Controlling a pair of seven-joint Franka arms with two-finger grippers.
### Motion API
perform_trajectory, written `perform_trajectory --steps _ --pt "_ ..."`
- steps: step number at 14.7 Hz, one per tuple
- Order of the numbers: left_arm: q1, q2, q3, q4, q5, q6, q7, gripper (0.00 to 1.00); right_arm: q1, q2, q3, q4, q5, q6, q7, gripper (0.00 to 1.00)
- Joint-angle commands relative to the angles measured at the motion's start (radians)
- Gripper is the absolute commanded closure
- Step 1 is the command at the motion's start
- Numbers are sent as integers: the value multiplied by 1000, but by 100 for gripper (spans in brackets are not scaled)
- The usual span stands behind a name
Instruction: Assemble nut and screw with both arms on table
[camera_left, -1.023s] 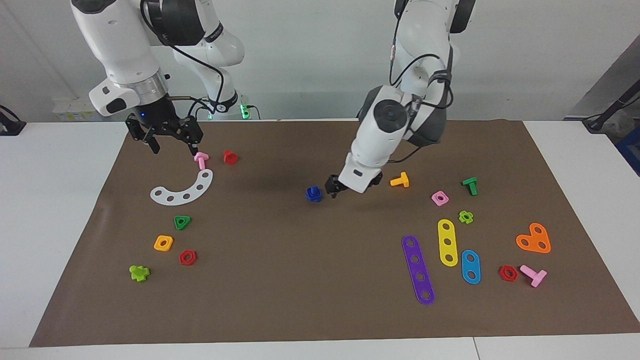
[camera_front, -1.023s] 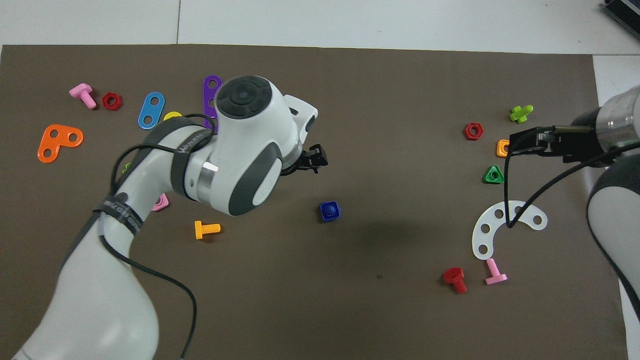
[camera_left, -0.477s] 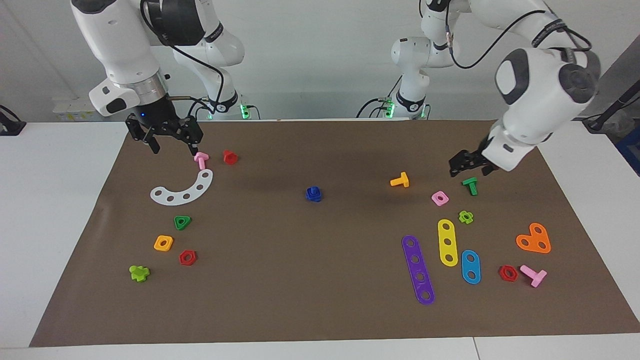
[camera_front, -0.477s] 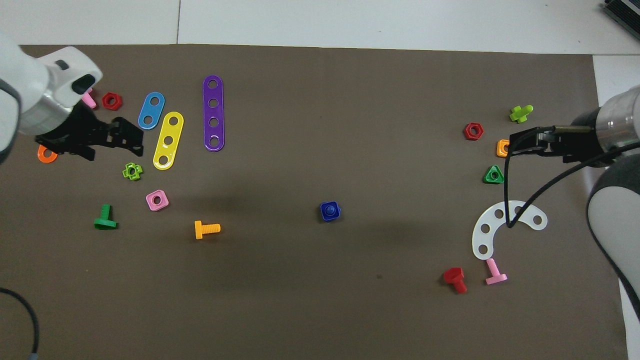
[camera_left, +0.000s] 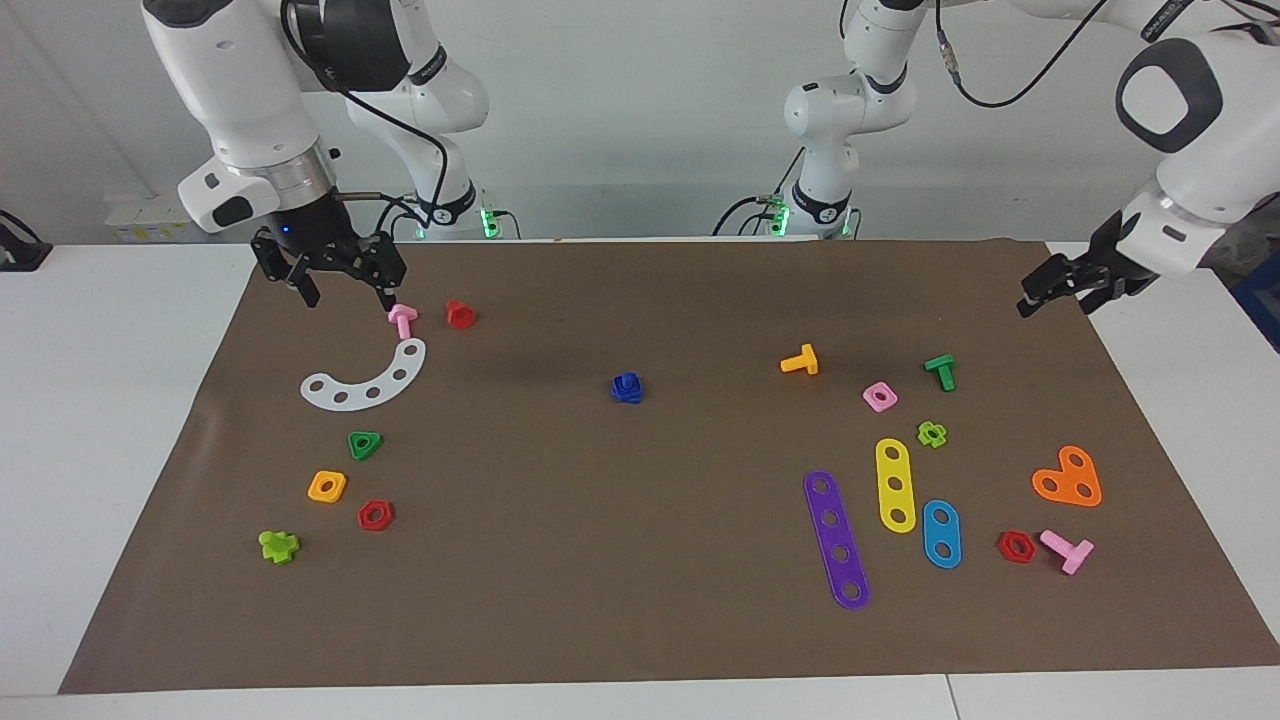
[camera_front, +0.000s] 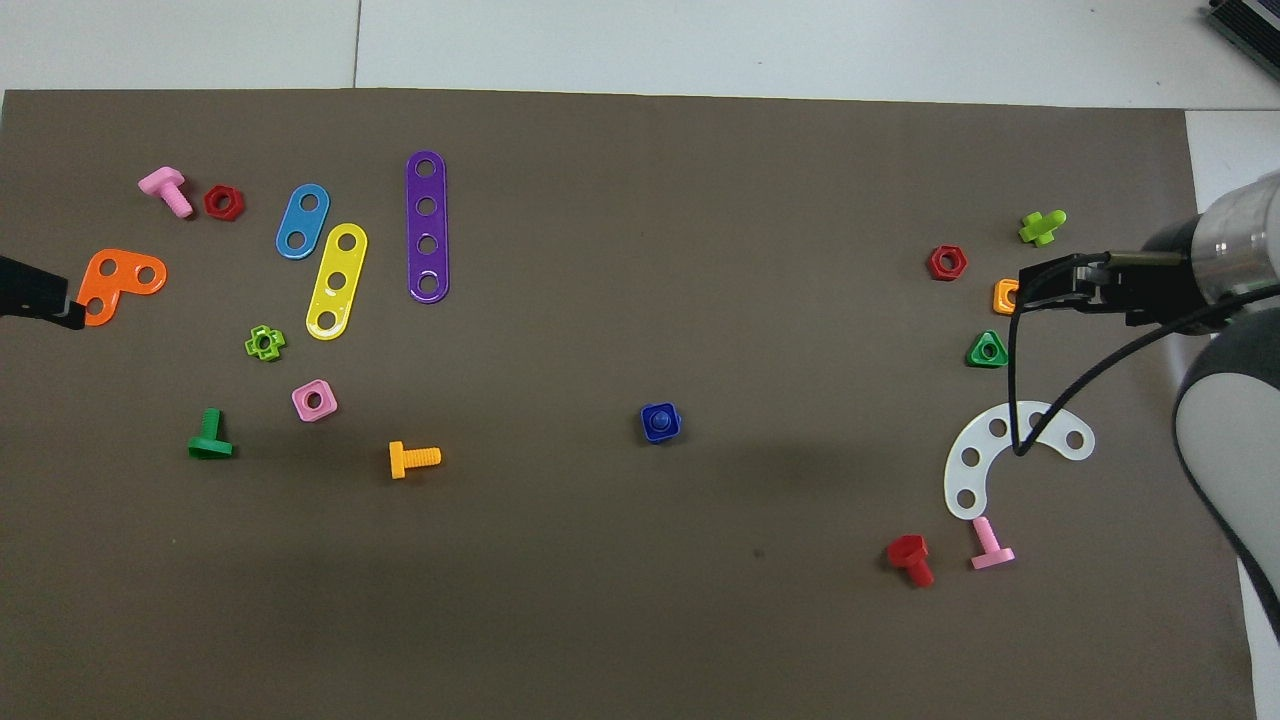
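Fingers of left gripper (camera_left: 1062, 288) and right gripper (camera_left: 330, 272) spread, empty; nut (camera_left: 627, 391) sits on screw (camera_front: 659, 419): assembly apparently complete, arms only need parking.

Five bolts (camera_front: 414, 459) — seven nuts (camera_front: 314, 400)

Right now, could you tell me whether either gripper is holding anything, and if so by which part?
Nothing is held. The left gripper hangs open over the mat's edge, the right gripper open above the mat. The dark-blue nut and screw sit untouched mid-mat.
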Motion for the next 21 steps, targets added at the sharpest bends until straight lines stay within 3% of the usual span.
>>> perform_trajectory --steps 1,7,12,21 --pt "-53 -61 -11 -34 47 -8 -11 0 -11 -5 5 -9 -3 -1 -27 0" --pt "-168 -118 -15 -78 52 -76 -125 0 -11 -5 5 -9 -3 -1 -27 0" --pt "-170 -118 -18 -78 115 -76 -106 0 -11 -5 5 -9 -3 -1 -27 0" --pt "-156 -118 -18 -92 106 28 -66 0 -11 -5 5 -9 -3 -1 -27 0"
